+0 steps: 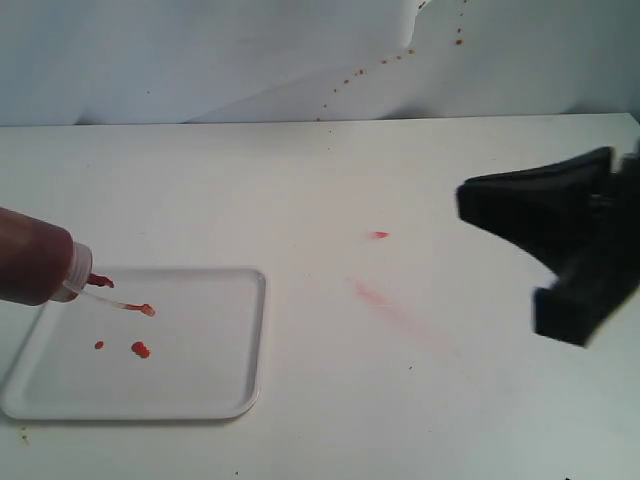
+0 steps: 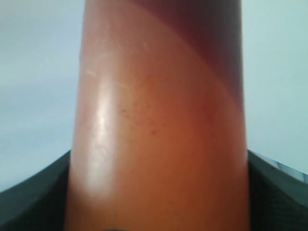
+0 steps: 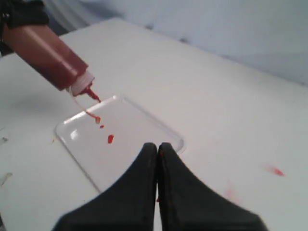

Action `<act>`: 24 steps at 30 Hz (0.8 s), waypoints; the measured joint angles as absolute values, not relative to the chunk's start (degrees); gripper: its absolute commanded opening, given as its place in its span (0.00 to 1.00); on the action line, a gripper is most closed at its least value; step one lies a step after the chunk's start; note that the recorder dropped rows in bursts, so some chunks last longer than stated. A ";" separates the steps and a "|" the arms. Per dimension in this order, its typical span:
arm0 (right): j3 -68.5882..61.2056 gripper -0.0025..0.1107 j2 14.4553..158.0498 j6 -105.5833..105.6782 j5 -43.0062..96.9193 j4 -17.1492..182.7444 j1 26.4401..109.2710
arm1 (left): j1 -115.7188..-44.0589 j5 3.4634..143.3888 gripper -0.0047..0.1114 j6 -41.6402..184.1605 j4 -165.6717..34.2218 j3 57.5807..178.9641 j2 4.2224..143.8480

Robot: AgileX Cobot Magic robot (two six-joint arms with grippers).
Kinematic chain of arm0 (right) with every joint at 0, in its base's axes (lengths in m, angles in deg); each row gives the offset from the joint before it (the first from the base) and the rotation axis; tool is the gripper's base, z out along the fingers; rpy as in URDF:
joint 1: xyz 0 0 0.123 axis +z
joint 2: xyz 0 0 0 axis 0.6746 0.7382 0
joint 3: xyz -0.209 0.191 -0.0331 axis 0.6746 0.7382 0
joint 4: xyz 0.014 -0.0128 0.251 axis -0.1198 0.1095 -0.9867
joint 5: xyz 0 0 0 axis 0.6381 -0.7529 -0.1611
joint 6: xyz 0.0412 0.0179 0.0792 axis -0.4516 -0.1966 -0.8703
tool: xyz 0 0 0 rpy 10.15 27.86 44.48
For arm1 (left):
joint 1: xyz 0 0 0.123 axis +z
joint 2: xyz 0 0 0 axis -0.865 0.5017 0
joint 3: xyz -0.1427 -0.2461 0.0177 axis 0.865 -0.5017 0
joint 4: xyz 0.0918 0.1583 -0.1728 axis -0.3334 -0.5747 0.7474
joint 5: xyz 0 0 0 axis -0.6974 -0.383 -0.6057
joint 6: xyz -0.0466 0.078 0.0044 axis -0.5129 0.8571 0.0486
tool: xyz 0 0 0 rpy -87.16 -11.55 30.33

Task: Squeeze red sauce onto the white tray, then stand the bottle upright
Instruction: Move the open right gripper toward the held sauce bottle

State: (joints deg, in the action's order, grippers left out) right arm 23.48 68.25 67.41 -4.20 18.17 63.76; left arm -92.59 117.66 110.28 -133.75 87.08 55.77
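Note:
The bottle (image 1: 30, 262) is tilted nozzle-down at the far left, its red nozzle (image 1: 100, 281) over the far left corner of the white tray (image 1: 200, 390). A thin strap runs from the neck to a small red end (image 1: 148, 310) over the tray. Red sauce lies on the tray as a round blob (image 1: 141, 349) and a tiny drop (image 1: 99, 345). My left gripper (image 2: 159, 202) is shut on the bottle (image 2: 159, 120), with dark fingers (image 2: 29, 202) on both sides. My right gripper (image 1: 470, 205) hovers at the right, shut and empty (image 3: 158, 145), facing the tray (image 3: 139, 120).
A small red dash (image 1: 378, 235) and a faint pinkish smear (image 1: 372, 293) mark the white table between the tray and the right gripper. Brownish specks (image 1: 400, 55) dot the back wall. The tray sits close to the table's front left.

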 measured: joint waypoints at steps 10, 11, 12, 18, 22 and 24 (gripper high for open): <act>12.49 0.02 97.49 90.27 -13.30 6.56 63.96 | -92.59 117.42 0.04 110.28 -133.75 87.08 55.77; 12.10 0.02 99.85 96.26 -16.68 3.07 63.96 | -92.59 117.42 0.04 110.28 -133.75 87.08 55.77; 12.08 0.02 102.19 101.13 -19.76 -0.54 63.96 | -92.59 117.42 0.04 110.28 -133.75 87.08 55.77; 8.89 0.02 114.23 119.91 -35.44 -14.33 64.10 | -92.59 117.42 0.04 111.33 -133.85 87.08 55.77; 4.11 0.02 121.65 121.30 -36.38 -15.92 64.10 | -92.59 117.42 0.04 111.60 -133.85 87.08 55.77; 2.40 0.02 124.68 121.43 -36.38 -16.23 64.24 | -92.59 117.42 0.04 111.64 -133.85 87.08 55.77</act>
